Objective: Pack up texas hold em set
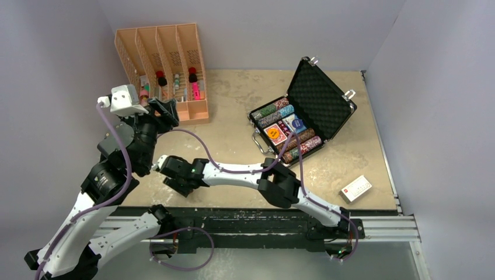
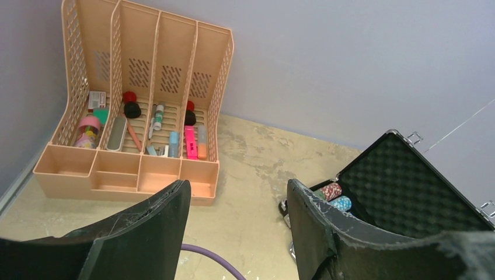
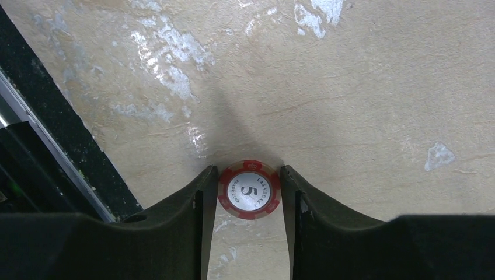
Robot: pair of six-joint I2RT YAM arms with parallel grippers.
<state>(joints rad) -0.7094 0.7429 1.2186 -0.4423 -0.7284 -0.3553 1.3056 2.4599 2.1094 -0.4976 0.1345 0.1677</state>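
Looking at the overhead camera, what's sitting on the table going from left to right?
Orange four-slot rack → open black briefcase → small white box.

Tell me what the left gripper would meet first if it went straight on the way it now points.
Probably the bare table. The left gripper has its jaws open around a patch of it between the orange rack and the open briefcase, with neither in line. Depth is unclear.
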